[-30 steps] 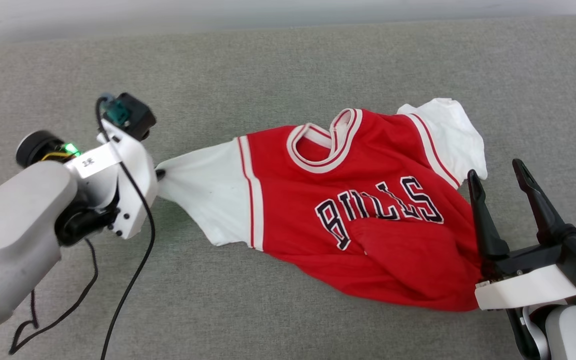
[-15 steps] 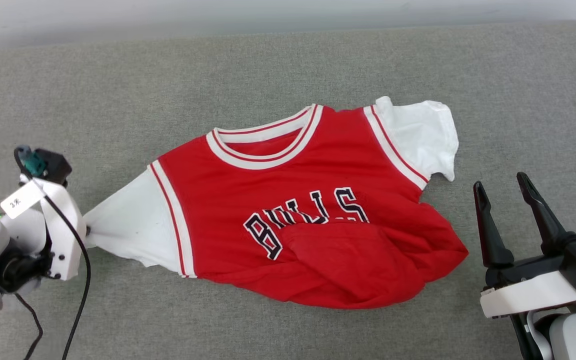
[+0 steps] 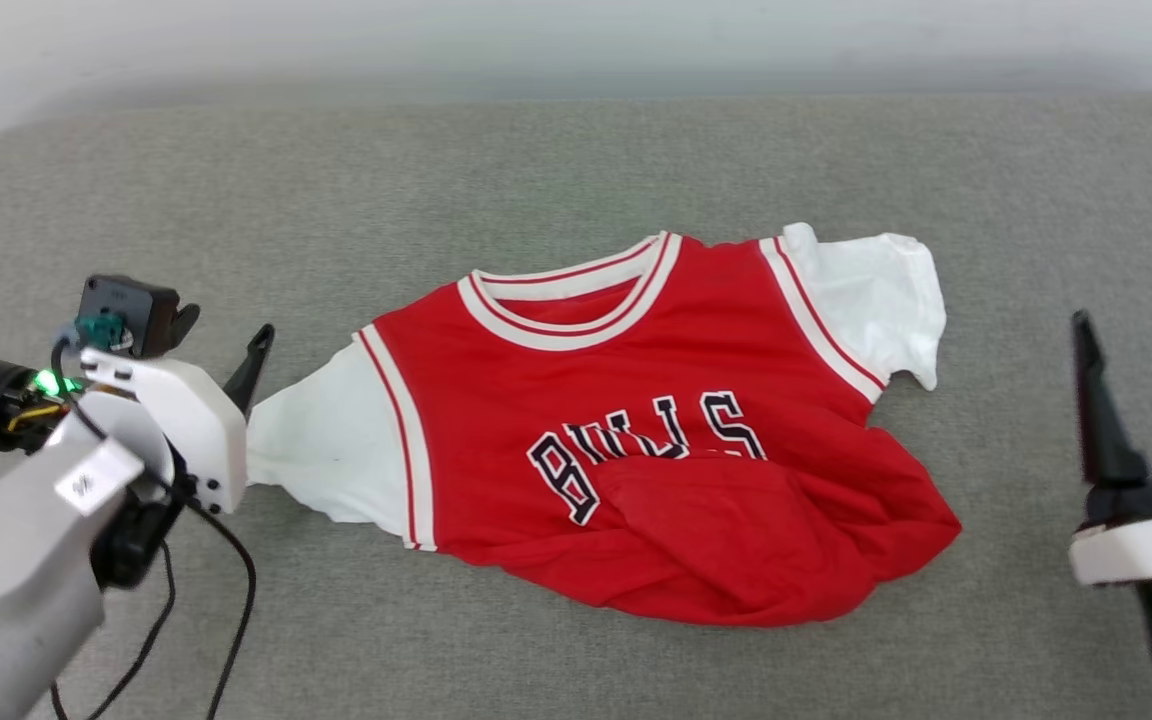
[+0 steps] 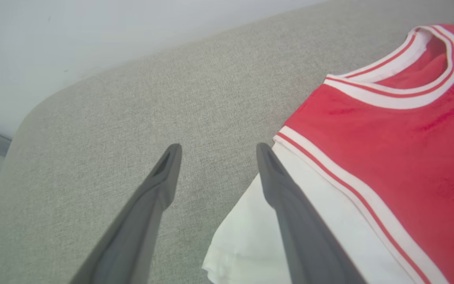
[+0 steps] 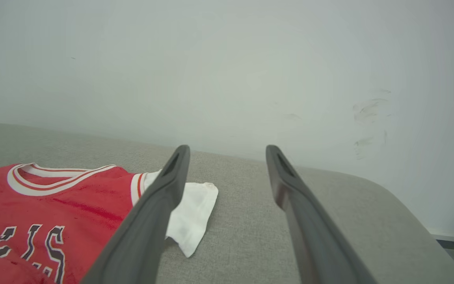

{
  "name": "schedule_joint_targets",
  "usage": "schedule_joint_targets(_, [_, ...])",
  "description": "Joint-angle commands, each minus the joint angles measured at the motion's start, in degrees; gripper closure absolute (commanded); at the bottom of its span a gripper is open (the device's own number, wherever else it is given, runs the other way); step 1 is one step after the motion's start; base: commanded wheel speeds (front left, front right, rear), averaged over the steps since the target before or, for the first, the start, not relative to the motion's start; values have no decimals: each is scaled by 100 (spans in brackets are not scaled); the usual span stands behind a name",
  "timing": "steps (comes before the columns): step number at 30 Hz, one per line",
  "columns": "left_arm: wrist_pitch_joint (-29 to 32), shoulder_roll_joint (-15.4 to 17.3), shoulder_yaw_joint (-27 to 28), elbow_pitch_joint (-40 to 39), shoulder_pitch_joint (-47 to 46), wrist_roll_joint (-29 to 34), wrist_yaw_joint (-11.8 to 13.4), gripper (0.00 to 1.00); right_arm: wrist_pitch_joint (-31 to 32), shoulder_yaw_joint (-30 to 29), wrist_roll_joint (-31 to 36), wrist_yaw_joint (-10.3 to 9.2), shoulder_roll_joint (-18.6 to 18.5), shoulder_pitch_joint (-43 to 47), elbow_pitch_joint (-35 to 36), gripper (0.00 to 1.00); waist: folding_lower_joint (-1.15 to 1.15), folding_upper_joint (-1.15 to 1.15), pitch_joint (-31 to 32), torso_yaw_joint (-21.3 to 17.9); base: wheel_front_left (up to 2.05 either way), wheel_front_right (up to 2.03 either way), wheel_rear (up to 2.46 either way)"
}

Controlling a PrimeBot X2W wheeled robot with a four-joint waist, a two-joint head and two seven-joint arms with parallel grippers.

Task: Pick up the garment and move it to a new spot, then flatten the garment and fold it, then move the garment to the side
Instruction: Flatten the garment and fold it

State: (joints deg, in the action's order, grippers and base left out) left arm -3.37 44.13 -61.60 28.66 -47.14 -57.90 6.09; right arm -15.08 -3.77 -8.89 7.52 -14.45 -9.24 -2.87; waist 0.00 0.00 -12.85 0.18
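Released! Half a second earlier the left gripper (image 3: 221, 340) was pinched shut on the tip of the white sleeve (image 3: 326, 460); now its fingers stood wide apart with nothing between them. One finger hung over the sleeve's edge in the left wrist view, though whether it touched the cloth could not be told. The right gripper (image 3: 1131, 315) was spread just as wide and empty too, parked well clear of the garment's other side. The garment (image 3: 656, 450) lay chest-up in the middle of the grey cushion (image 3: 576, 160), collar toward the wall, both sleeves out to the sides. That looked like the drag to a new spot wrapped up. But the job wasn't flat yet: the lower hem (image 3: 736, 540) was bunched up over the lettering, so smoothing that red fold down seemed the next call before any folding.
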Motion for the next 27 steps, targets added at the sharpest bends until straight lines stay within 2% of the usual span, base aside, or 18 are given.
schedule_joint_targets(1, [-241,-64,49,-80,181,44,126,0,-12,-37,-53,-6,-95,-129,43,0,0,0,68,99,0,0,0])
schedule_joint_targets(4, [-919,-138,221,-414,392,202,557,0,-4,-127,-123,-6,-439,-362,24,0,0,0,93,259,0,0,0])
schedule_joint_targets(7, [-1155,-226,498,-826,665,431,1001,0,282,-61,-262,-6,-821,-693,-51,0,0,0,60,418,0,0,0])
schedule_joint_targets(11, [-1189,-503,1493,-1791,1168,1206,1668,0,1200,250,-657,-6,-1461,-1121,-183,0,0,0,-63,646,0,0,0])
schedule_joint_targets(14, [-1181,-816,2192,-2397,1748,1964,1961,0,1943,569,-1065,-6,-1934,-1479,-265,0,0,0,-181,851,0,0,0])
schedule_joint_targets(17, [-1182,-1257,2730,-2789,2272,2600,2042,0,2682,951,-1455,-7,-2427,-1729,-384,0,0,0,-313,1037,0,0,0])
schedule_joint_targets(19, [-1182,-1519,2996,-2909,2604,2959,1974,0,3143,1188,-1711,-7,-2711,-1953,-460,0,0,0,-407,1151,0,0,0])
schedule_joint_targets(24, [-1182,-2151,3586,-2978,3020,3573,1593,0,4381,1806,-2318,-7,-3281,-2438,-768,0,0,0,-670,1384,0,0,0])
schedule_joint_targets(27, [-1183,-2471,3884,-2991,3098,3868,1351,0,5155,2043,-2686,-7,-3462,-2737,-1001,0,0,0,-836,1507,0,0,0])
